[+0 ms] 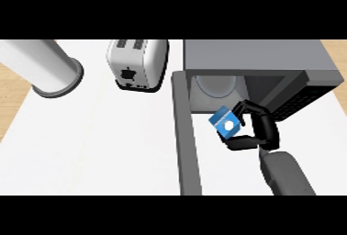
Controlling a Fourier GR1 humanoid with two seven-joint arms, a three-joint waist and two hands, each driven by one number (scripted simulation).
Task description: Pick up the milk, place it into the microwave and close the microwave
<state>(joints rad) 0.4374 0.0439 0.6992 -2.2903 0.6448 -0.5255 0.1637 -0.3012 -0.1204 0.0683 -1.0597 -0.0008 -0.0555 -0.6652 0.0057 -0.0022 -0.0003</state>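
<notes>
Right hand (265, 131) fingers curled around milk carton (226, 121), grasping it. Carton tilted. Open microwave (257, 55) cavity just beyond fingertips; swung-out door (186, 137) left of them.

One camera only, head view, sat above the white counter (81, 151), looked steeply down, stood near enough that microwave (257, 55) and toaster (136, 62) met the upper edge — right forearm (288, 176) cut by the lower edge.
</notes>
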